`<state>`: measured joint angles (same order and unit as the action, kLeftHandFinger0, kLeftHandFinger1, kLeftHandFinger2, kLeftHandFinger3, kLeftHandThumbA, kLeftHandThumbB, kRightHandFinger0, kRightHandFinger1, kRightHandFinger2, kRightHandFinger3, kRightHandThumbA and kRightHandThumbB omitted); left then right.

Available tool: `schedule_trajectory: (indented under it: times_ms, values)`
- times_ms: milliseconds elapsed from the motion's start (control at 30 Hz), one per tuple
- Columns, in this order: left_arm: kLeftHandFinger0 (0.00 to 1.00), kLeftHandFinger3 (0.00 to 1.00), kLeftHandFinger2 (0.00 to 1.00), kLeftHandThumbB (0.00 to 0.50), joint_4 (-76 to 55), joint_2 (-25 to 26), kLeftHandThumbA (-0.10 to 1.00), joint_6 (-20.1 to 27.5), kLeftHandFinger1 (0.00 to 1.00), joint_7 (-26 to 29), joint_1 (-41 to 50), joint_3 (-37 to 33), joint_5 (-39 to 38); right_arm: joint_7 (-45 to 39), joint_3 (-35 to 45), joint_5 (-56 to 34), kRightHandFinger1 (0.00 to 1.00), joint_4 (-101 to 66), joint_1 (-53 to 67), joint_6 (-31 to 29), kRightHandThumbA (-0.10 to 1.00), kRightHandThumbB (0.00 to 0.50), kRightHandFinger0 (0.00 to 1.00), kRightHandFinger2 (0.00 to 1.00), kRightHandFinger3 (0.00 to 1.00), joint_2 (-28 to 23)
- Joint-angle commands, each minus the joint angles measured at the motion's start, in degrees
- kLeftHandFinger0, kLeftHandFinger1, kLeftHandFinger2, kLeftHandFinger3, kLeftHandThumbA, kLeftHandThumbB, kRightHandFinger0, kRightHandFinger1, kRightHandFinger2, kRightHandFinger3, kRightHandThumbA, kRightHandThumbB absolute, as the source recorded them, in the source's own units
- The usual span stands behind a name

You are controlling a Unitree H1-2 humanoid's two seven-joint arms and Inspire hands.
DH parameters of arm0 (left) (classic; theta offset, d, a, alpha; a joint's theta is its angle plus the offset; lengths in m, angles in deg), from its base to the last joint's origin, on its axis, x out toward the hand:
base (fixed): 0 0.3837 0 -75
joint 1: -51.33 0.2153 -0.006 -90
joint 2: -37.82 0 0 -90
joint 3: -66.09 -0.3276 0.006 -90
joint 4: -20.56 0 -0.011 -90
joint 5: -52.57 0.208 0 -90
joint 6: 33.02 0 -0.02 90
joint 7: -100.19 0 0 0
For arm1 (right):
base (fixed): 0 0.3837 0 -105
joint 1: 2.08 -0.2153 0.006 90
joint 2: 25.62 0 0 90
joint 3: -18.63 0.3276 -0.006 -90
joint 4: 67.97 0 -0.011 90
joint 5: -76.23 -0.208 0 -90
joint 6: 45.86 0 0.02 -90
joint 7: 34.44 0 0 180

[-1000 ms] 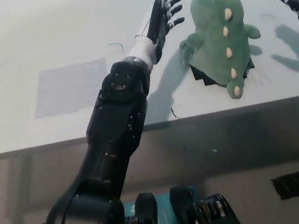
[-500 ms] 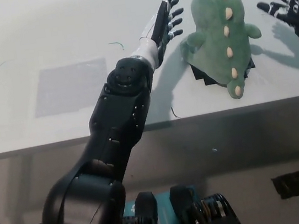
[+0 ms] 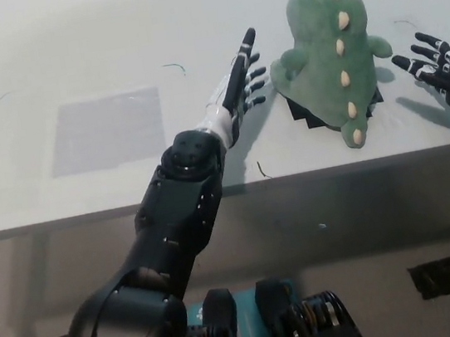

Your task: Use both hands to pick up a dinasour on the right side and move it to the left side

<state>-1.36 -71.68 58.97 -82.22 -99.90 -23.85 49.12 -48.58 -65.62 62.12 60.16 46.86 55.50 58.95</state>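
A green plush dinosaur (image 3: 334, 52) with cream back spikes lies on the white table (image 3: 67, 56), on a black patch at the right. My left hand (image 3: 243, 80) hovers just left of it, open with fingers spread, a small gap from the toy's left limb. My black right hand (image 3: 441, 71) is open at the right edge, a short way right of the dinosaur and not touching it.
A grey rectangular patch (image 3: 105, 130) marks the table's left side. The table's front edge (image 3: 293, 174) runs across the middle of the view, with floor below. A small green thread (image 3: 175, 66) lies on the table behind my left forearm.
Both hands have drawn back toward the table's front edge and lower beside the dinosaur. The right hand moved down from the upper right corner. The dinosaur has not moved.
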Motion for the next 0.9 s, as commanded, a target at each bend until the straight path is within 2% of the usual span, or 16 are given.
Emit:
schedule_trajectory:
  times_ms: [0,67,200,433,467,500,567,600,633,733,833,867]
  values:
    - [1.0,1.0,1.0,0.5,-0.35,-0.9,1.0,2.32,1.0,0.37,-2.74,0.38,-0.05,-0.19,1.29,-0.05,1.0,-1.16,-1.33,-3.28,1.0,0.338,1.0,1.0,1.0,-0.3]
    - [1.0,1.0,1.0,0.5,-0.21,-1.07,1.0,2.51,1.0,0.47,-2.64,0.4,0.02,-0.31,1.37,0.03,1.0,-1.3,-1.18,-3.36,1.0,0.33,1.0,1.0,1.0,-0.2]
    - [0.98,1.0,1.0,0.5,-0.4,-2.0,1.0,1.63,1.0,0.54,-2.02,0.53,-0.1,-0.32,1.5,-0.1,1.0,-2.82,-0.5,-2.53,1.0,0.351,1.0,1.0,1.0,0.34]
    - [1.0,1.0,1.0,0.5,1.72,-2.79,1.0,2.87,1.0,0.44,-3.74,0.95,-0.36,-0.62,1.27,0.5,1.0,-1.86,-1.75,-2.94,1.0,0.355,1.0,1.0,1.0,-0.28]
    - [1.0,1.0,1.0,0.5,2.19,-2.97,1.0,3.07,1.0,0.67,-4.28,1.33,-0.67,-0.67,1.08,0.71,1.0,-1.43,-2.31,-3.0,1.0,0.389,1.0,1.0,1.0,-0.32]
    - [1.0,1.0,1.0,0.5,2.55,-3.06,1.0,3.55,1.0,0.63,-4.49,1.44,-0.71,-0.55,0.88,0.96,1.0,-1.81,-2.36,-2.8,1.0,0.398,1.0,1.0,1.0,-0.28]
    - [1.0,1.0,1.0,0.5,2.96,-3.39,1.0,3.52,1.0,1.11,-4.86,1.76,-0.84,-0.74,0.64,1.14,1.0,-2.05,-2.57,-2.51,1.0,0.402,1.0,1.0,1.0,-0.19]
    - [1.0,1.0,1.0,0.5,3.24,-3.58,1.0,3.61,1.0,1.36,-5.07,1.88,-0.83,-0.56,0.58,1.25,1.0,-1.93,-2.73,-2.54,1.0,0.382,1.0,1.0,1.0,0.17]
    - [1.0,1.0,1.0,0.5,3.05,-3.75,1.0,3.5,1.0,1.69,-4.77,1.9,-0.69,-0.3,0.33,1.56,1.0,-2.41,-2.55,-2.3,1.0,0.408,1.0,1.0,1.0,0.67]
    - [1.0,1.0,1.0,0.489,4.04,-4.77,1.0,3.03,1.0,2.16,-5.42,2.95,-1.44,0.15,0.11,1.73,1.0,-2.44,-3.05,-2.47,1.0,0.428,1.0,1.0,1.0,2.21]
    - [1.0,1.0,1.0,0.434,4.16,-5.8,1.0,2.73,1.0,3.62,-5.85,3.55,-1.3,1.2,-0.09,1.98,1.0,-3.89,-3.39,-2.01,1.0,0.383,1.0,1.0,1.0,4.33]
    - [1.0,1.0,1.0,0.457,4.21,-6.2,1.0,2.71,1.0,4.12,-6.03,3.48,-0.99,1.31,-0.05,1.88,1.0,-4.53,-3.49,-2.04,1.0,0.346,1.0,1.0,1.0,5.03]
